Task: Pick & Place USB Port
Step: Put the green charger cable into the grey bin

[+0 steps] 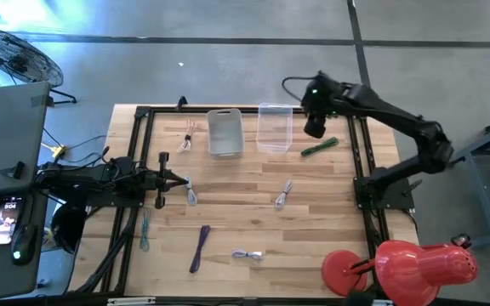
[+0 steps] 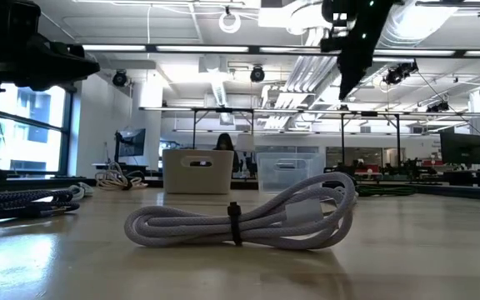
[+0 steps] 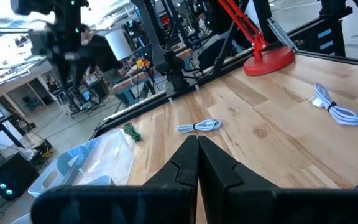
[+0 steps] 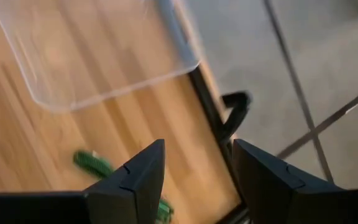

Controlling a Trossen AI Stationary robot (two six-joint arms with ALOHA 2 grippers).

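Observation:
Several coiled USB cables lie flat on the wooden table: a green one [image 1: 319, 146] near the far right, white ones [image 1: 284, 194] [image 1: 247, 254] [image 1: 191, 194], a purple one [image 1: 200, 248] and a teal one [image 1: 144, 231]. A grey bin [image 1: 225, 132] and a clear bin [image 1: 275, 127] stand at the far edge. My right gripper [image 1: 313, 129] hangs high between the clear bin and the green cable, open and empty [image 4: 197, 168]; the green cable [image 4: 92, 163] shows below it. My left gripper [image 1: 181, 180] waits at mid-left, shut and empty [image 3: 197, 149].
A black frame [image 1: 364, 161] rims the table. A red lamp [image 1: 398, 263] stands at the near right corner. Another pale cable [image 1: 190, 136] lies left of the grey bin. The white cable [image 2: 240, 221] fills the low view's foreground. Bare wood lies mid-table.

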